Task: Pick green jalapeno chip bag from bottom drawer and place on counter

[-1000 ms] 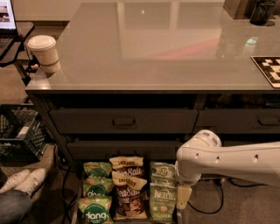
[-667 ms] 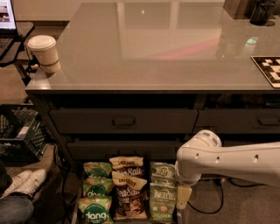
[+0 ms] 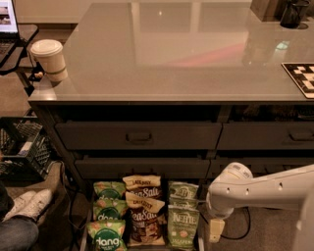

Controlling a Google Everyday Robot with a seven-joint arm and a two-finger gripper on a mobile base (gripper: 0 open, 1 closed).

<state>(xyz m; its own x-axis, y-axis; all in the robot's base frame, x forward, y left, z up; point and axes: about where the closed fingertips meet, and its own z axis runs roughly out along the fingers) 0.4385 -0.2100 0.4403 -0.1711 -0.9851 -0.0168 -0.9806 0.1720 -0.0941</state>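
Observation:
Three pale sage-green Kettle jalapeno chip bags lie in the right column of the open bottom drawer (image 3: 167,215), one at the front (image 3: 182,226) and two behind it (image 3: 183,192). Brown Sea Salt bags (image 3: 143,215) fill the middle column and brighter green dang bags (image 3: 107,230) the left. My gripper (image 3: 216,230) hangs from the white arm (image 3: 265,191) just right of the front Kettle bag, beside the drawer's right edge and apart from the bag. The glossy grey-beige counter (image 3: 171,59) spans the top.
A white paper cup (image 3: 49,59) stands at the counter's left corner. A checkered board (image 3: 300,76) lies at its right edge and a dark container (image 3: 294,12) at the back right. Closed dark drawer fronts (image 3: 140,136) sit above. A black crate (image 3: 22,147) and a person's shoes (image 3: 24,203) are at the left.
The arm has moved lower and slightly to the right; the bags have not visibly moved. The person's shoe at the left has shifted slightly.

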